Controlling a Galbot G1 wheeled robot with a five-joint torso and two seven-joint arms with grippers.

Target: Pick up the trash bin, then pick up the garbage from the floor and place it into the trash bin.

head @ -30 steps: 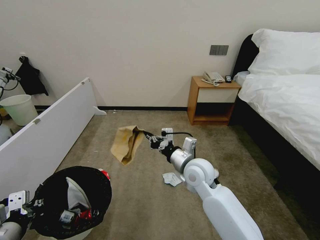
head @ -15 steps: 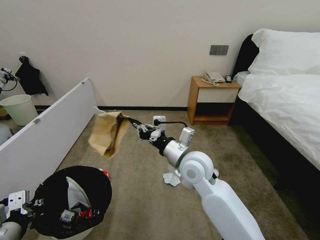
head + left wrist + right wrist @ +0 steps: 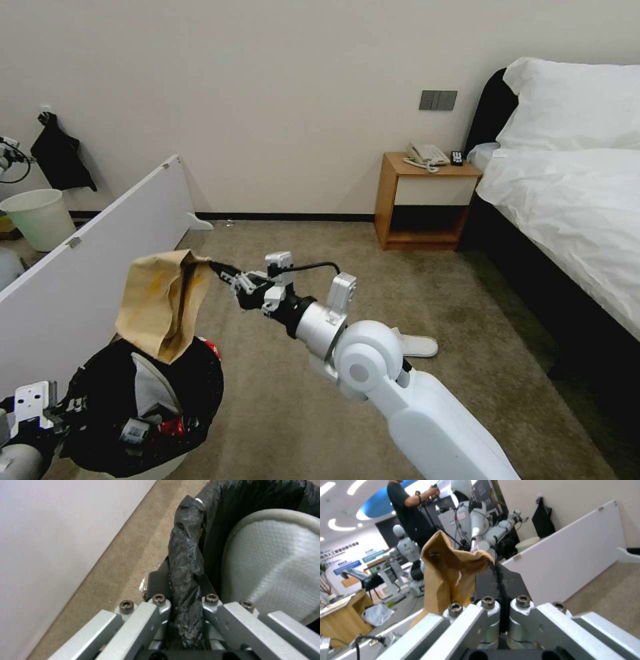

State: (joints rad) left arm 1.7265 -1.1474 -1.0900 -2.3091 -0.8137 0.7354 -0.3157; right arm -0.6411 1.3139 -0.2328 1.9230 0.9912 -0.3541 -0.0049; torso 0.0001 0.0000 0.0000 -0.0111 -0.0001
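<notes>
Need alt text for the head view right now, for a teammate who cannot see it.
The right pincer holds a crumpled brown paper bag just above the black-lined trash bin, which the left pincer grips by its rim. A white slipper lies on the carpet.

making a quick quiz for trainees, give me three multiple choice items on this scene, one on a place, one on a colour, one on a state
1. Where is the brown paper bag?
A. Lying on the carpet
B. Held in the air just over the trash bin
C. On the nightstand

2. What colour is the liner of the trash bin?
A. Black
B. Blue
C. Clear

3. What is the left end effector doing?
A. Open above the floor
B. Shut on a slipper
C. Shut on the trash bin's rim

Answers:
1. B: the right end effector pinches the bag's top edge, and its bottom hangs at the bin's mouth.
2. A: black plastic is folded over the rim.
3. C: the left wrist view shows the fingers clamping the bagged rim, with a white slipper inside the bin.
</notes>
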